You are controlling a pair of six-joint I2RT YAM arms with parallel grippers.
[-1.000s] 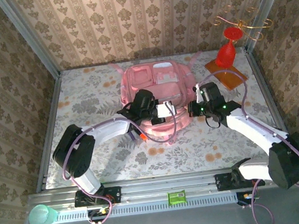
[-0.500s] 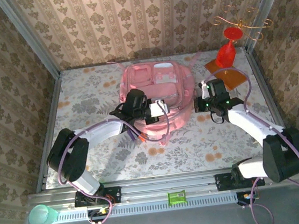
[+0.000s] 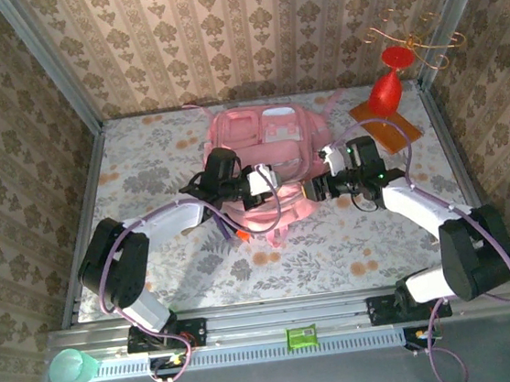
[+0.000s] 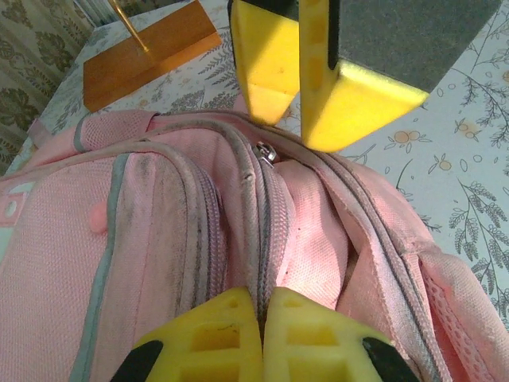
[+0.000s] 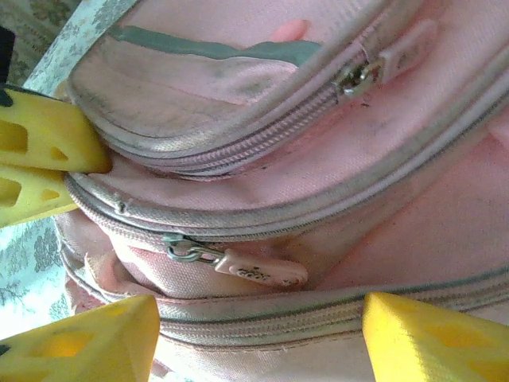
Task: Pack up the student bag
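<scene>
The student bag (image 3: pixel 268 139), a big soft pink backpack, lies in the middle of the table with its zipped pockets facing up. My left gripper (image 3: pixel 284 188) (image 4: pixel 262 318) is at the bag's near edge. Its yellow fingers are shut on a zip seam of the bag (image 4: pixel 159 223). My right gripper (image 3: pixel 315 189) (image 5: pixel 262 342) faces it from the right and stands open. A zipped edge of the bag (image 5: pixel 238 64) lies between its jaws. A pink zipper pull (image 5: pixel 258 272) hangs free just above that gap. The right fingers (image 4: pixel 270 56) show beyond a zip slider (image 4: pixel 266 153).
A red cone-shaped piece (image 3: pixel 385 93) on a gold wire stand sits on a wooden base (image 3: pixel 386 130) at the back right, close to the bag. A teal cup (image 3: pixel 70 367) and a small green item (image 3: pixel 301 337) sit by the front rail. Patterned walls enclose the table.
My right gripper has opened and swung left onto the bag's near edge. My left gripper stayed shut on the zip seam and shifted slightly towards the back.
</scene>
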